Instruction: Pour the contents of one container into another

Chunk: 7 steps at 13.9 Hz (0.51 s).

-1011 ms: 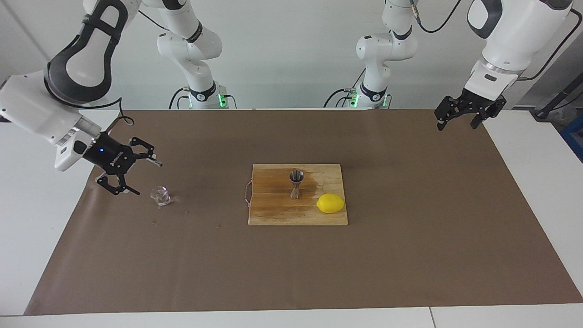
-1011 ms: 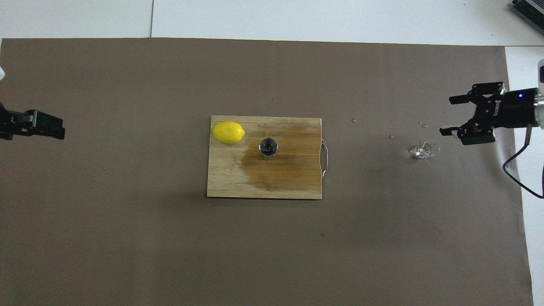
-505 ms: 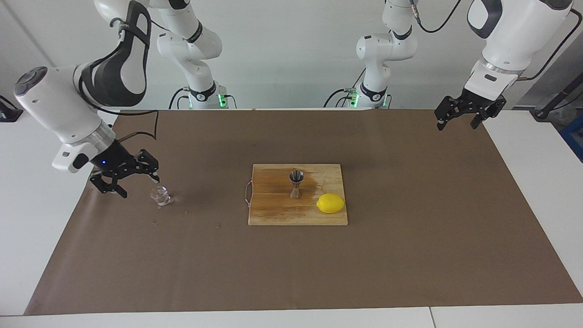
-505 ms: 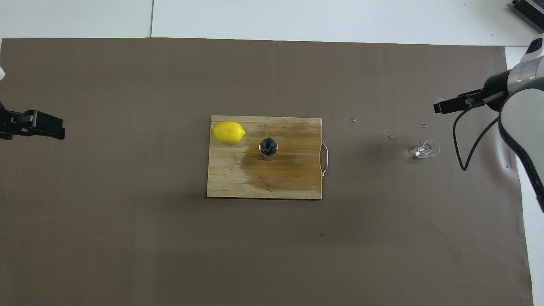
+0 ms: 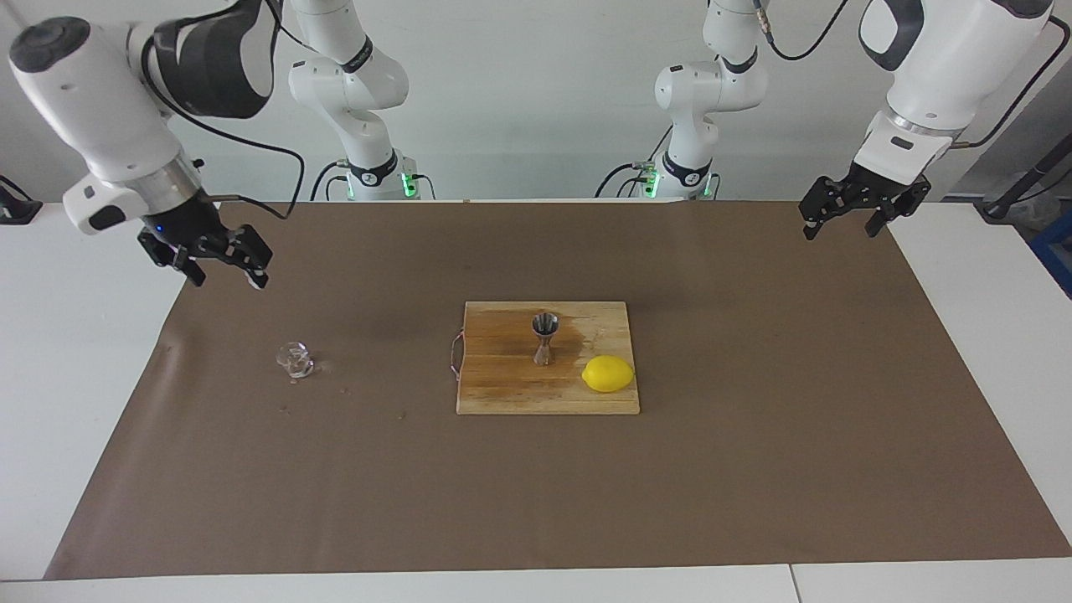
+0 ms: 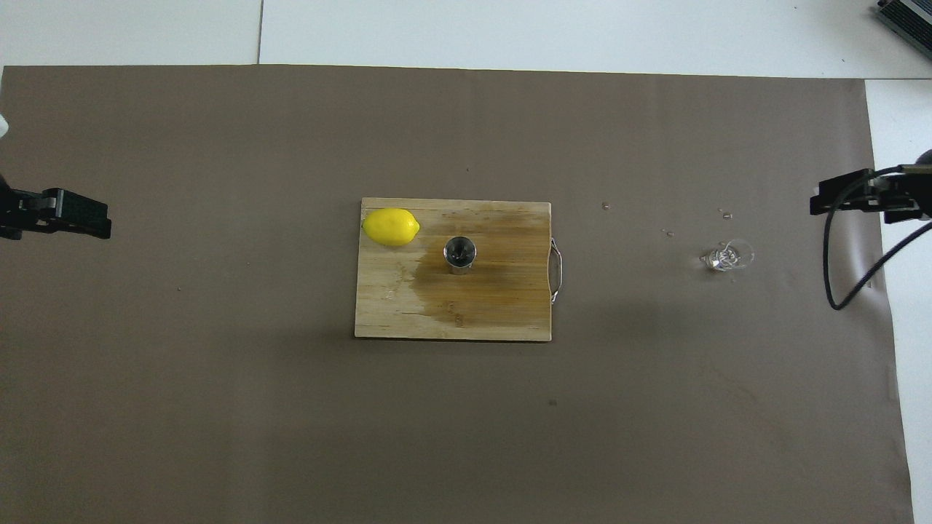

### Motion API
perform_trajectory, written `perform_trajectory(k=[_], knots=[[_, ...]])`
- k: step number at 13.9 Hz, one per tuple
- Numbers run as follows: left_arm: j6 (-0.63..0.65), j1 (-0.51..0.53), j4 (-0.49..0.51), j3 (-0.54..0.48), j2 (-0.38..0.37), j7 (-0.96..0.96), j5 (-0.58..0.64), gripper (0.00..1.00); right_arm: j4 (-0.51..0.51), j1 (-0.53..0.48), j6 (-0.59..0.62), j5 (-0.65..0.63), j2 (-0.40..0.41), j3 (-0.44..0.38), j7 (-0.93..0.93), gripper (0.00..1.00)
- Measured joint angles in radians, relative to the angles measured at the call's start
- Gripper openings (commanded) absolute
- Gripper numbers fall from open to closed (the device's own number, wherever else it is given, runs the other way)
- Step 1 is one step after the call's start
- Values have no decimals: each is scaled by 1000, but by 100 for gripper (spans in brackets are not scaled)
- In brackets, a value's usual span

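**A:** Jaws first: both sets are spread wide and neither is holding or touching anything. We've got the right gripper point(image 5: 219, 259) up in the air over the brown mat's edge at the right arm's end of the surface, with the glass cup point(image 5: 295, 359) sitting on the mat below it, well apart from the jaws. The left gripper point(image 5: 842, 214) hangs over the mat at the left arm's end, just waiting.

**B:** Yep, same read. The jigger point(image 5: 545, 337) stands upright near the middle of the cutting board point(image 5: 502, 394), lemon point(image 5: 608, 373) just beside it toward the board's corner. The board looks wet around the jigger and there are a few droplets on the mat near the cup, so we'd guess some liquid has missed the target.

**A:** So our judgement is that the pour may be done already, or it needs another go. If we go again, we'd come down with the jaws straddling the cup, squeeze gently since it's small and slick, and carry it level.

**B:** And tip slowly right over the jigger's top cone. Narrow waist, so a bump could topple it.
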<state>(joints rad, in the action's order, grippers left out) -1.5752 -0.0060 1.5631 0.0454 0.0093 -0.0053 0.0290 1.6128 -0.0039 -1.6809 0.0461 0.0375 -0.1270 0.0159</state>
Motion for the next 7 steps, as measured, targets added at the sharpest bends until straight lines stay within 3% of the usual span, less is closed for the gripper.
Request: perform_trajectory(k=[3, 7], knots=[[0, 0, 0, 0, 0, 0, 0, 100, 1, -24, 91, -1, -86, 0, 56, 100], [0, 0, 0, 0, 0, 0, 0, 100, 5, -21, 99, -24, -121, 22, 25, 100]])
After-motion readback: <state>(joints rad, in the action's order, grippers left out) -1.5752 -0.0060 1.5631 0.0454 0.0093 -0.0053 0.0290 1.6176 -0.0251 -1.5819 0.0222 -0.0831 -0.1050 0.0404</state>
